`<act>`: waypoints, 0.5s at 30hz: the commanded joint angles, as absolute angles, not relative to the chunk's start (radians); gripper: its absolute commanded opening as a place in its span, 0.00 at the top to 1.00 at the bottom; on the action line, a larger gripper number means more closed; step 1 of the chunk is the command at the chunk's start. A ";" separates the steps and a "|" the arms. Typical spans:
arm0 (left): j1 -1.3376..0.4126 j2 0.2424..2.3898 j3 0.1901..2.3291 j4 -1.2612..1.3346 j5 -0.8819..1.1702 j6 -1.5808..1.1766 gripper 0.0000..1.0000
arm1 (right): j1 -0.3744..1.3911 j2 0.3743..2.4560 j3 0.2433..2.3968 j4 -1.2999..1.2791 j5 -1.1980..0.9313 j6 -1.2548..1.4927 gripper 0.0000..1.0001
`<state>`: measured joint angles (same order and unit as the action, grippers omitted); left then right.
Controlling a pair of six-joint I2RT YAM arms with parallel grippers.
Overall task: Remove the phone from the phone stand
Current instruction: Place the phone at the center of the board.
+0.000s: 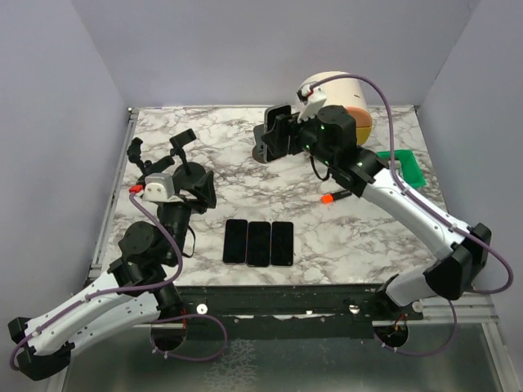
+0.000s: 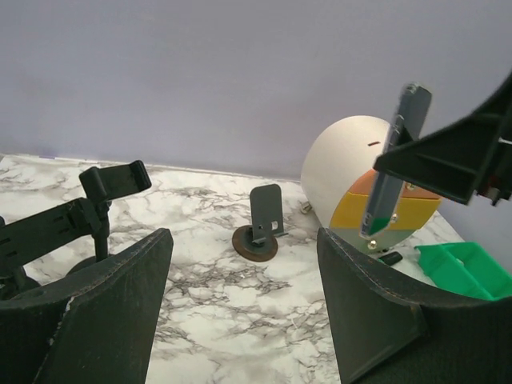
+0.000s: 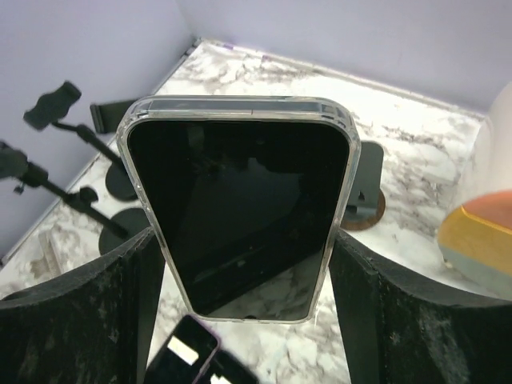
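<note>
High beside the phone stand point(image 2: 266, 210), right fingers point(image 3: 416, 320) grip the phone point(image 3: 240, 208) by its long edges; left fingers point(image 2: 96, 320) spread open.

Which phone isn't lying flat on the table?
The clear-cased phone, held up in the air by the jaws of the right gripper. The other three phones lie flat in a row on the marble table.
</note>
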<state>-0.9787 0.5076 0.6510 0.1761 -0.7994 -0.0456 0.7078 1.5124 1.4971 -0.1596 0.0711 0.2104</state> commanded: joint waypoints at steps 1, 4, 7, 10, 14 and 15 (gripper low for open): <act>-0.971 0.521 0.655 0.158 -0.777 -0.054 0.27 | 0.715 1.364 1.369 -0.163 -0.060 0.213 0.39; -0.971 0.527 0.655 0.160 -0.775 -0.054 0.27 | 0.718 1.257 1.274 -0.207 -0.083 0.200 0.39; -0.971 0.539 0.655 0.158 -0.774 -0.054 0.27 | 0.718 1.146 1.201 -0.285 -0.101 0.179 0.39; -0.970 0.552 0.656 0.158 -0.773 -0.051 0.27 | 0.718 1.066 1.124 -0.362 -0.097 0.174 0.39; -0.949 0.570 0.661 0.152 -0.763 -0.057 0.27 | 0.718 1.007 1.004 -0.448 -0.012 0.237 0.39; -0.944 0.572 0.661 0.152 -0.759 -0.063 0.27 | 0.718 0.996 0.973 -0.454 0.031 0.263 0.39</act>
